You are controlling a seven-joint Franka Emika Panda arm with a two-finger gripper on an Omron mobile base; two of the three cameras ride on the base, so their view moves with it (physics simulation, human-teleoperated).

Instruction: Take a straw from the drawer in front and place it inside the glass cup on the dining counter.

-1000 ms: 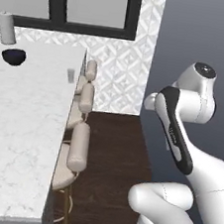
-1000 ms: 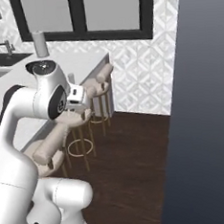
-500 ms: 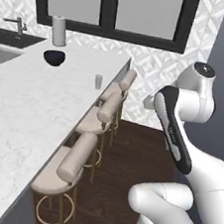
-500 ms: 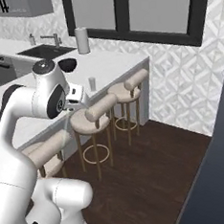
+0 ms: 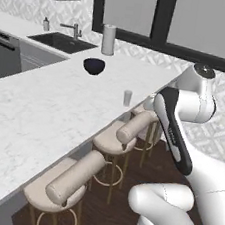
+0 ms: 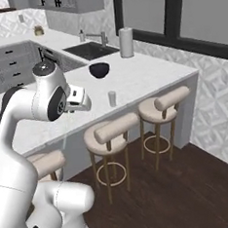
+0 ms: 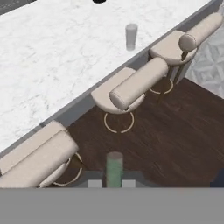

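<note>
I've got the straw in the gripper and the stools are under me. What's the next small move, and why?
Probably carry the gripper forward and up over the dining counter toward the glass cup. In the hand view the green straw stands pinched between the fingertips above dark floor and the beige stools, well short of the cup, which sits near the counter's edge.
</note>
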